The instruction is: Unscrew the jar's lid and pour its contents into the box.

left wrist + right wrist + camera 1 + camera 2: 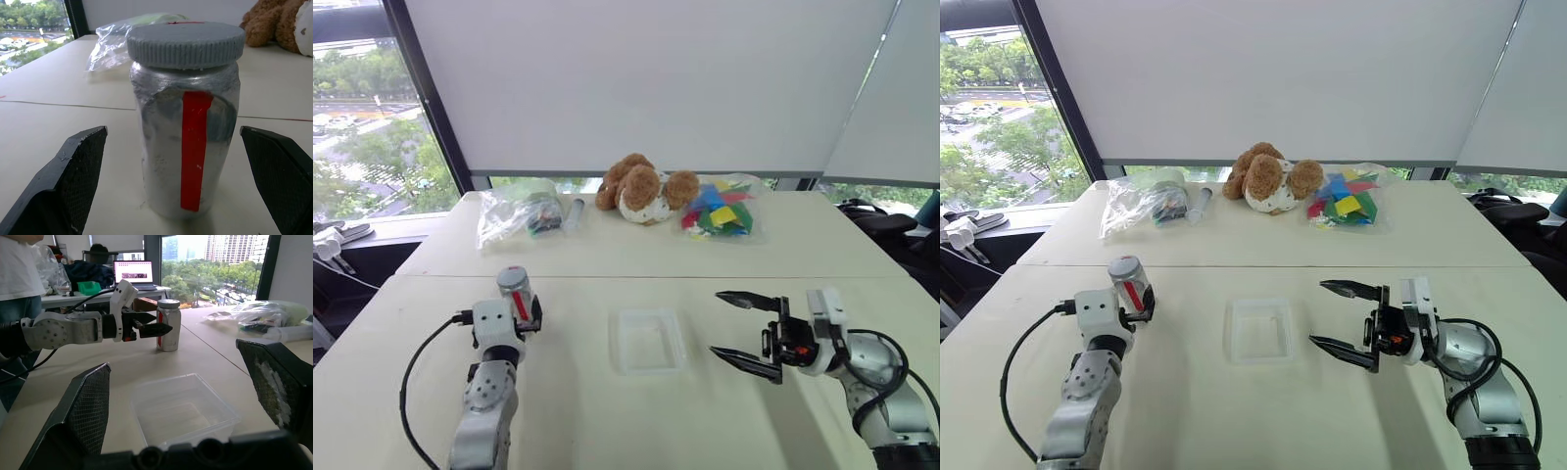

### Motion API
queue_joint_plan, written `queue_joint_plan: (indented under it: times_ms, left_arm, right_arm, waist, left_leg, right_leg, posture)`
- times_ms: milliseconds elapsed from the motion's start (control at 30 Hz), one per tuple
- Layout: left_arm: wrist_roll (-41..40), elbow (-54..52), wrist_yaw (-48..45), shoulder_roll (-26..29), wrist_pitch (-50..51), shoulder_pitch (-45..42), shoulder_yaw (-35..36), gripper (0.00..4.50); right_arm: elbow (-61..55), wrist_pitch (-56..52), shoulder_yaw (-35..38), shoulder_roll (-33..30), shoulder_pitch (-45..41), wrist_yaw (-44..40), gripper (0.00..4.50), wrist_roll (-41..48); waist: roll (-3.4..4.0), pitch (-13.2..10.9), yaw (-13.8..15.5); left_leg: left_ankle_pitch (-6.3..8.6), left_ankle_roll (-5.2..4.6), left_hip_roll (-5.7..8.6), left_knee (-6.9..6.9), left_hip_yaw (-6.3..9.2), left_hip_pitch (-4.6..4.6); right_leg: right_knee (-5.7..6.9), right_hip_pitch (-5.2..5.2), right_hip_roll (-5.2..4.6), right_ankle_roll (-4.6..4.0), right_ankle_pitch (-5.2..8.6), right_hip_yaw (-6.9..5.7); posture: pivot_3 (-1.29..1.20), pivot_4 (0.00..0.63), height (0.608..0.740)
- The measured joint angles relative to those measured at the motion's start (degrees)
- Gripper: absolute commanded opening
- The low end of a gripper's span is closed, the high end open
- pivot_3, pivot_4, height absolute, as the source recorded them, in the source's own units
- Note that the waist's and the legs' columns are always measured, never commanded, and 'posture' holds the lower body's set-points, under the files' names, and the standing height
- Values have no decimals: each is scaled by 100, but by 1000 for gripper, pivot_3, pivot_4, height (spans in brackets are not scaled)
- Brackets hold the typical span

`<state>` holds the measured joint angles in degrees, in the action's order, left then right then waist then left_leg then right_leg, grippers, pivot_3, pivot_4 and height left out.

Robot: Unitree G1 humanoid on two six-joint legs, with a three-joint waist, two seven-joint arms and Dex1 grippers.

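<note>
Left gripper (173,181) fingers wide, flanking jar (188,147), not touching: staged for grasp. Lid (186,44) on. Jar upright on table (607,421). Right gripper (746,333) fingers wide, empty, beside box (648,341), likely ready for lid.

Jar (188,147): crinkled silvery foil-like skin, glossy red stripe. Lid (186,43): matt grey plastic, ribbed rim. Box (648,341): clear smooth plastic. Behind box, plush brown teddy bear (641,188), glossy clear bags (517,213). Table (607,255): matt cream. Finger pads (80,161): black, fine-textured.
</note>
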<state>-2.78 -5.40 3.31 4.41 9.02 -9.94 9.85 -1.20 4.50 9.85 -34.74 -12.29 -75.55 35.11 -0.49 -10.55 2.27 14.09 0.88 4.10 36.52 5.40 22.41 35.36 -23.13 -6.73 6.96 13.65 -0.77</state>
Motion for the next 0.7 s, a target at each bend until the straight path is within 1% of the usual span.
queue_joint_plan:
  times_ms: [267, 300, 333, 367, 433, 467, 567, 633, 700]
  left_arm:
    - [119, 1096, 104, -17, -479, -703, -36, 4477]
    - [142, 1159, 129, -16, -509, -727, -40, 3971]
    - [169, 1219, 157, -15, -559, -740, -44, 3652]
    - [189, 1222, 175, -12, -580, -740, -49, 3208]
    - [211, 1204, 141, 11, -612, -713, -71, 2218]
    - [214, 1174, 104, 26, -646, -654, -86, 2131]
    - [152, 1079, -125, 165, -807, -458, -92, 2139]
    - [-153, 1010, -533, 382, -1020, -245, 28, 2139]
    - [-813, 888, -1202, 661, -1222, -81, 311, 2139]
  right_arm:
    - [-142, -151, -7, -2, -10, 89, 4500, 2]
    - [-142, -157, -5, -2, -9, 100, 4500, 2]
    - [-143, -164, -5, -2, 1, 110, 4500, 2]
    - [-144, -165, -4, -3, 11, 115, 4500, 2]
    - [-154, -165, 3, -3, 41, 136, 4500, 2]
    - [-165, -164, 6, -3, 63, 148, 4500, 1]
    - [-202, -162, 13, -4, 139, 174, 4500, 0]
    - [-208, -155, 40, -5, 176, 210, 4500, 0]
    - [-215, -152, 75, -6, 235, 242, 4500, 0]
  waist:
    - [-1, 0, -2]
    - [-1, 0, -7]
    - [-1, 0, -8]
    - [-1, 0, -6]
    - [-1, 0, -2]
    - [-1, 0, -2]
    - [-1, 0, -15]
    - [-1, 0, -31]
    - [-1, 0, -28]
  left_leg:
    - [0, 0, 1, 4, -15, 0]
    - [0, -1, 1, 4, -20, 0]
    - [1, -1, 1, 3, -23, 0]
    - [1, -1, 1, 3, -23, 0]
    - [1, -1, 1, 4, -24, 0]
    - [1, -1, 1, 4, -25, 0]
    - [1, -1, 0, 3, -28, 0]
    - [1, -1, -4, 1, -34, 0]
    - [1, -1, -7, 1, -34, 1]
  right_leg:
    - [-1, -2, 0, 12, -7, 12]
    - [-1, -4, 0, 14, -8, 16]
    - [-1, -7, 0, 16, -9, 19]
    - [-1, -7, 0, 17, -10, 19]
    - [-1, -7, 0, 18, -10, 20]
    - [-1, -7, 0, 18, -10, 21]
    - [0, -10, 0, 17, -10, 25]
    - [1, -17, 0, 14, -12, 28]
    - [1, -21, 0, 11, -13, 28]
  posture:
    - [0, 150, 740]
    - [0, 150, 740]
    - [0, 150, 740]
    - [0, 150, 740]
    - [0, 150, 740]
    - [0, 150, 740]
    - [0, 150, 740]
    - [0, 150, 740]
    - [0, 150, 740]
